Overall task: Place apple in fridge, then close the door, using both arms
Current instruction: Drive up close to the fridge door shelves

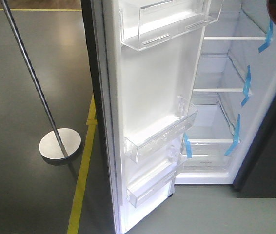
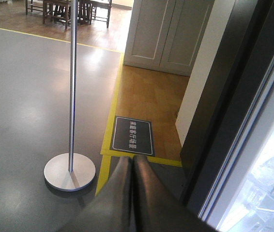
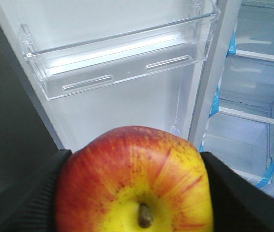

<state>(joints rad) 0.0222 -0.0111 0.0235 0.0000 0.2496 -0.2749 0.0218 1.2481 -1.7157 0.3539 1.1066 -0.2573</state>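
Note:
My right gripper is shut on the apple, which is red with a yellow patch round the stem and fills the bottom of the right wrist view. The apple is held in front of the open door, below a clear bin. The fridge stands open, with white shelves edged in blue tape. The door swings out to the left, white inside. My left gripper is shut on nothing, low beside the door's dark grey outer face.
A metal pole on a round base stands on the grey floor left of the door. Yellow floor tape runs past it. A dark floor sign and a white panelled cabinet lie beyond the left gripper.

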